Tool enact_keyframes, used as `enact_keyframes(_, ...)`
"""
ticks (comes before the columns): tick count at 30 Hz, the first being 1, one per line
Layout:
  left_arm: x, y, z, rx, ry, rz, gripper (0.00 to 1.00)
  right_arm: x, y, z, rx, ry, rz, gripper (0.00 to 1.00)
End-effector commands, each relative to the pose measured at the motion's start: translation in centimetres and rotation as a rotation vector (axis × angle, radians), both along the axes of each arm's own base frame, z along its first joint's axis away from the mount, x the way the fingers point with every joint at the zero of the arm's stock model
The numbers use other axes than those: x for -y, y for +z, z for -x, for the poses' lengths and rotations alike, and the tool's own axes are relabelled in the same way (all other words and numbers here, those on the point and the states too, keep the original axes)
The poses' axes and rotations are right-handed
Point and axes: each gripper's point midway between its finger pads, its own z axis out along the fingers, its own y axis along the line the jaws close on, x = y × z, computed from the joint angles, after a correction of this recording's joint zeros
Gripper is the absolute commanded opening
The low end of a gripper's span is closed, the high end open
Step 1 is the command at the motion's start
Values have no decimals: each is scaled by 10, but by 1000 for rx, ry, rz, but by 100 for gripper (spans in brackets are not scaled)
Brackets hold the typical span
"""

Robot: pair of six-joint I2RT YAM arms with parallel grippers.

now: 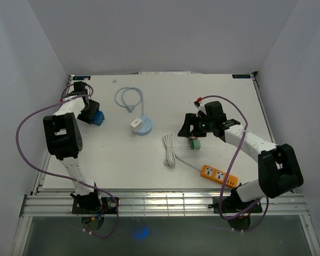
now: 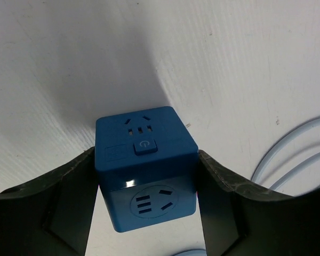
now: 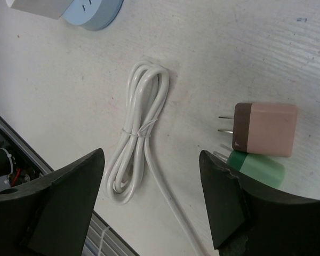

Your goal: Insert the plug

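A blue cube socket (image 2: 144, 160) sits between my left gripper's fingers (image 2: 69, 197), which press against both of its sides near the table's back left (image 1: 98, 118). My left gripper (image 2: 146, 213) is shut on it. A pink and brown plug (image 3: 266, 129) with two prongs lies on the table, with a green plug (image 3: 256, 168) beside it. My right gripper (image 3: 152, 197) hangs open over the table, left of those plugs, with nothing between its fingers. Seen from above, the right gripper (image 1: 188, 128) is just over the plugs (image 1: 194, 143).
A coiled white cable (image 3: 138, 133) lies under the right gripper and leads to an orange power strip (image 1: 220, 174). A round light blue socket (image 1: 142, 126) holding a white adapter (image 1: 135, 122) stands mid-table, its light blue cable (image 1: 129, 98) looped behind. Walls enclose the table.
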Motion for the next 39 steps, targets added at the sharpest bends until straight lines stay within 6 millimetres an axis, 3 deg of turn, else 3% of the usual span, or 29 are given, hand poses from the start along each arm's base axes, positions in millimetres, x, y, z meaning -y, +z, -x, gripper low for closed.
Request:
enact_keyframes(1, 1, 47, 2, 95, 5, -72, 47, 14, -9, 17, -34, -2, 54, 77)
enact_keyframes(5, 14, 68, 11, 141, -23, -100, 46, 25, -16, 39, -72, 2, 83, 77)
enact_keyframes(10, 31, 92, 29, 196, -81, -119, 45, 17, -9, 47, -35, 22, 104, 78)
enact_keyframes(11, 33, 107, 34, 234, -86, -125, 45, 15, -10, 45, -30, 14, 119, 79)
enact_keyframes(16, 38, 141, 59, 327, -112, -150, 45, -21, -13, 54, -31, 86, 149, 82)
enact_keyframes(17, 39, 157, 66, 373, -124, -153, 45, -28, -16, 58, -27, 102, 163, 82)
enact_keyframes(20, 40, 169, 78, 413, -140, -164, 45, -44, -28, 58, -41, 120, 190, 82)
enact_keyframes(25, 38, 207, 96, 517, -154, -203, 45, -62, -48, 54, -56, 137, 229, 82)
enact_keyframes(30, 38, 230, 106, 568, -164, -218, 44, -83, -57, 54, -50, 180, 258, 63)
enact_keyframes(32, 37, 237, 109, 584, -167, -233, 44, -95, -60, 59, -52, 214, 255, 51)
enact_keyframes(35, 33, 246, 114, 598, -158, -259, 44, -131, -53, 75, -18, 294, 226, 35)
enact_keyframes(36, 32, 252, 116, 607, -154, -266, 44, -148, -39, 71, 19, 306, 190, 33)
enact_keyframes(39, 30, 259, 117, 615, -167, -293, 44, -187, -31, 78, 56, 367, 138, 31)
